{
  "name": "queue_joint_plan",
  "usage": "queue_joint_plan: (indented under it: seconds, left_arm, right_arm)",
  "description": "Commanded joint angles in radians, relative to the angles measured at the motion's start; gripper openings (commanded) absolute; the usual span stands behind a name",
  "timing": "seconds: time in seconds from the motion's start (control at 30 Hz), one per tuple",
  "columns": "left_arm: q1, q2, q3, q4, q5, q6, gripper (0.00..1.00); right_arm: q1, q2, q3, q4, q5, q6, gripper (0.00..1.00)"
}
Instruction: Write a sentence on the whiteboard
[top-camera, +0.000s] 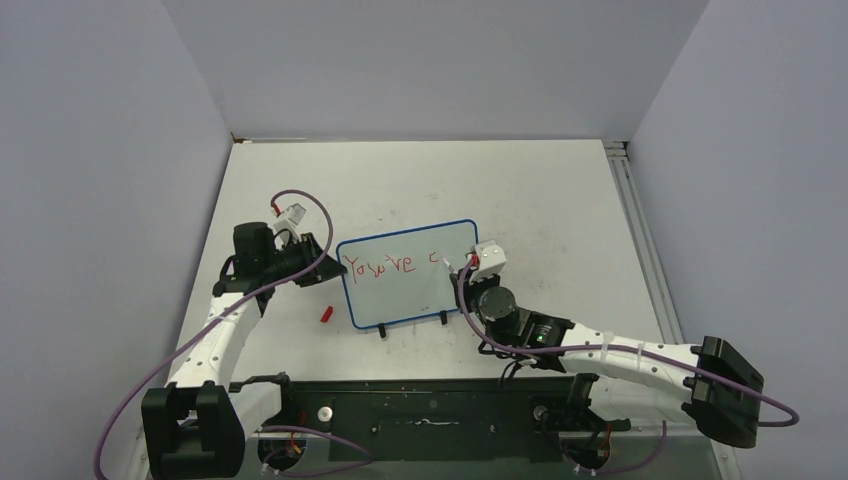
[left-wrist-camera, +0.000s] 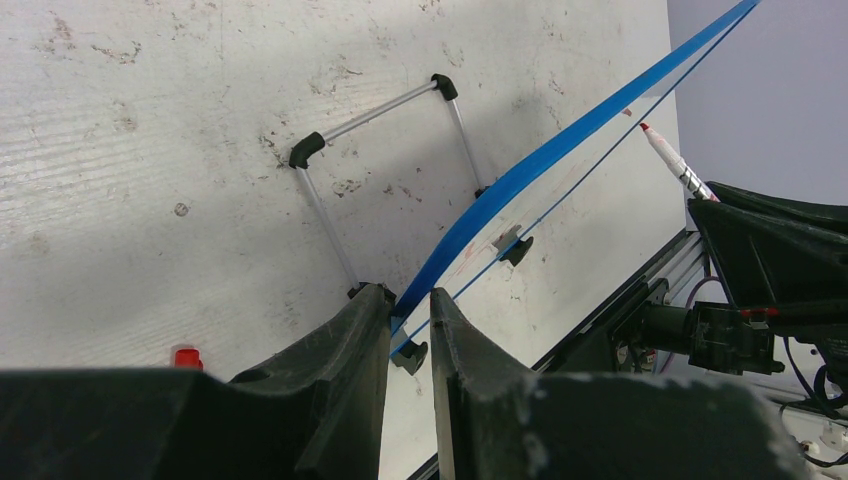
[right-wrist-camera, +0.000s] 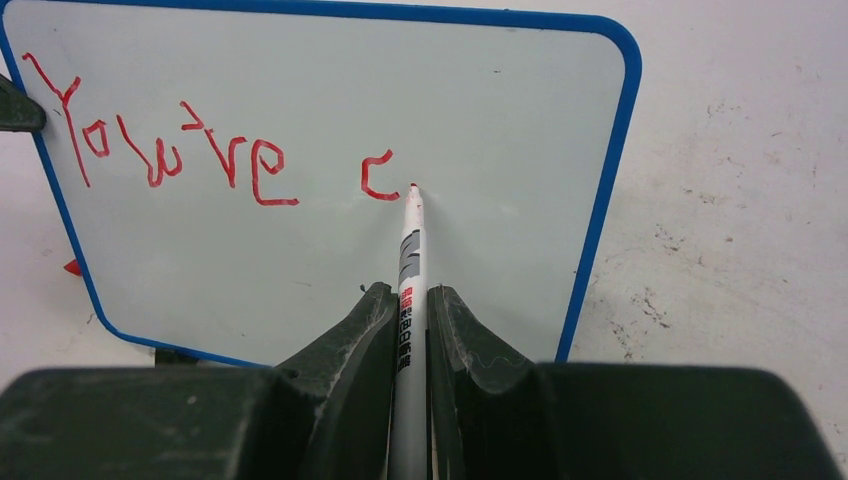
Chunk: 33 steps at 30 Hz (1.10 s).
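Whiteboard (top-camera: 410, 275) propped upright mid surface (top-camera: 560, 200), btwn arms. L jaws nearly closed, pinching blue frame at board's left edge, prob. steadying it. R jaws shut tight on marker (right-wrist-camera: 410, 290); tip at board just right of "c", seems touching. Sentence (right-wrist-camera: 170, 150) reads "You've c" in red, top line only. Est. well under half done: word at "c" looks unfinished, right part + lower half blank. Small red piece (top-camera: 326, 314), prob. cap, lies on surface near-left of board.
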Motion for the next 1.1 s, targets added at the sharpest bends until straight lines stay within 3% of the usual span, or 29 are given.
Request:
queue_joint_plan:
  seconds: [0.0, 1.07]
  left_arm:
    - [-0.004, -0.002, 0.034, 0.019, 0.021, 0.010, 0.20]
    - [-0.004, 0.002, 0.035, 0.019, 0.022, 0.010, 0.20]
  right_arm:
    - [0.002, 0.018, 0.021, 0.052, 0.030, -0.022, 0.05]
    - [-0.015, 0.077, 0.041, 0.082, -0.005, -0.049, 0.05]
